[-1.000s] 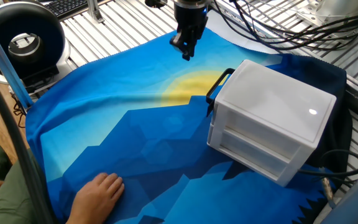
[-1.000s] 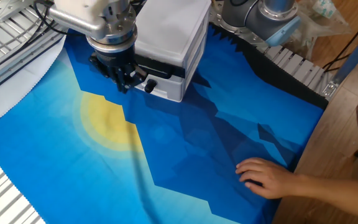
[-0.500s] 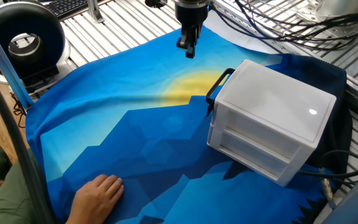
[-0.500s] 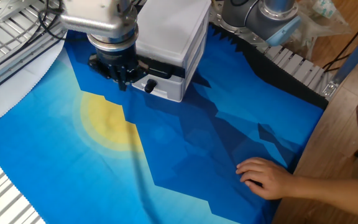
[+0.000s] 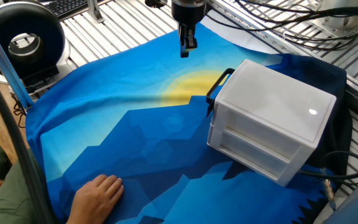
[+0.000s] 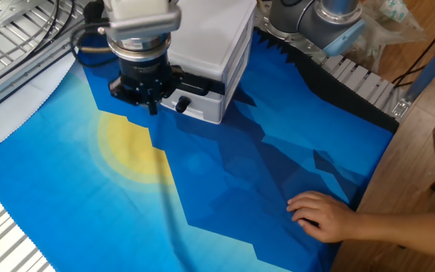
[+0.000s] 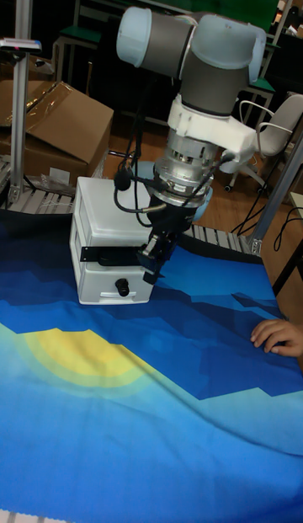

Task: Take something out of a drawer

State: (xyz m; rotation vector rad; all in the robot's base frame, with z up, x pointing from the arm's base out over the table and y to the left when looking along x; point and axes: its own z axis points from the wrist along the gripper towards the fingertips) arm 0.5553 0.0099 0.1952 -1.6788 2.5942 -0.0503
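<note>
The white two-drawer box [image 5: 272, 115] [image 6: 206, 38] [image 7: 105, 224] stands on the blue cloth. Its drawer with the black bar handle [image 5: 219, 84] [image 6: 196, 85] [image 7: 108, 253] is pushed in. The something is hidden from every view. My gripper [image 5: 185, 50] [image 6: 152, 104] [image 7: 153, 269] hangs well above the cloth in front of the handle, a short way off and not touching it. Its fingers look pressed together, with nothing held.
A person's hand [image 5: 98, 193] [image 6: 319, 211] [image 7: 278, 333] rests flat on the blue and yellow cloth [image 5: 123, 124]. The lower drawer front has a small black knob [image 6: 180, 106] [image 7: 124, 285]. A black round device [image 5: 23, 40] and thick cables [image 5: 278, 28] lie beside the cloth.
My gripper has turned about its own axis, so it looks narrower now, and has drifted slightly away from the box front. The box and the hand have stayed put.
</note>
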